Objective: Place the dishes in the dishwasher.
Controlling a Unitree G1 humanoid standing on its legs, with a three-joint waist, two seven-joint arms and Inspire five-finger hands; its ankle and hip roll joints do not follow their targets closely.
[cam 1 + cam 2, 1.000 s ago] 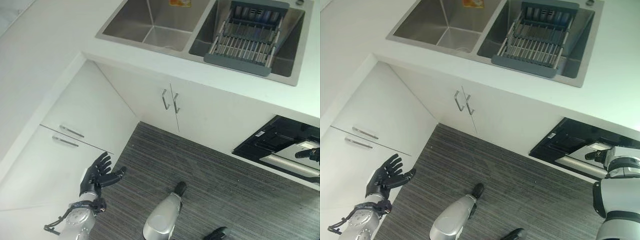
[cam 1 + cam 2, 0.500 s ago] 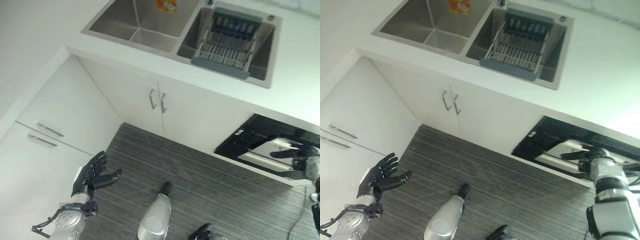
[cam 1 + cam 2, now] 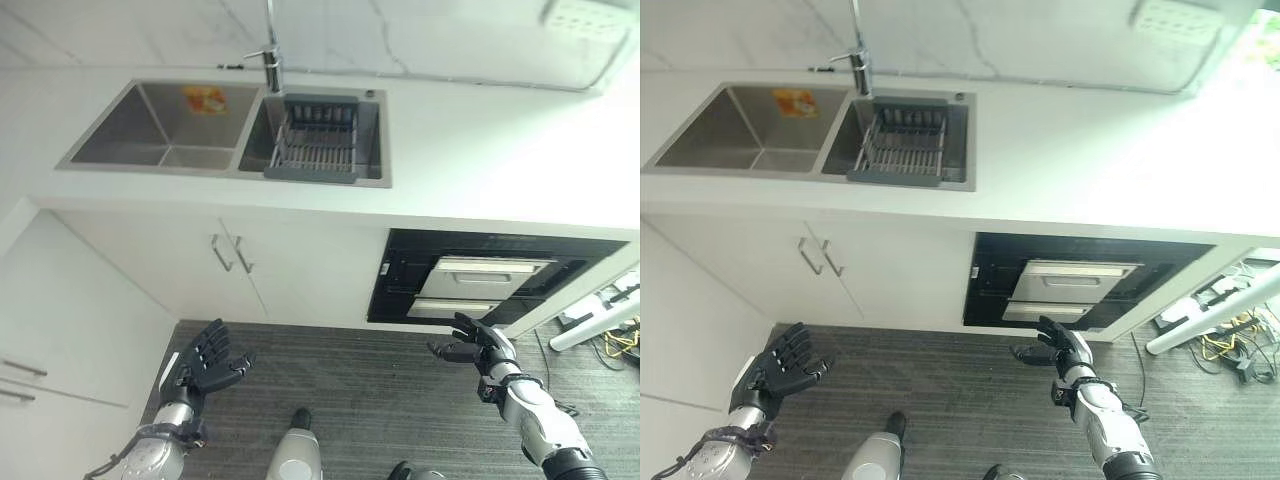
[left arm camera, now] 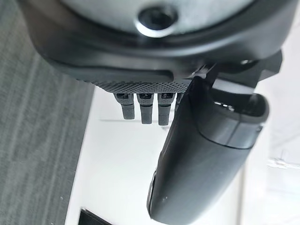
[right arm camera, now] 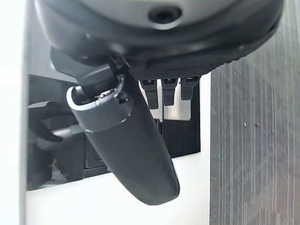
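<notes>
The black-fronted dishwasher [image 3: 480, 280] with two silver panels sits under the white counter [image 3: 480, 150], right of centre. A grey dish rack [image 3: 315, 140] lies in the right basin of the steel sink [image 3: 160, 125]. My right hand [image 3: 478, 346] hovers open just below and in front of the dishwasher's lower edge, fingers straight; in the right wrist view its fingers [image 5: 169, 88] point at the black front. My left hand [image 3: 207, 360] is open and empty over the floor by the white cabinets, its fingers [image 4: 146, 108] spread.
A tap [image 3: 270, 62] stands behind the sink. White cabinet doors with two metal handles [image 3: 230, 254] are under the sink, and drawers line the left side. A white leg and loose cables [image 3: 610, 335] lie on the floor at the right. Dark striped floor [image 3: 370, 400] lies ahead.
The camera has swung up and to the right, so the whole picture has shifted. My right hand now shows below the dishwasher front instead of beside its silver panel. The left hand stays open.
</notes>
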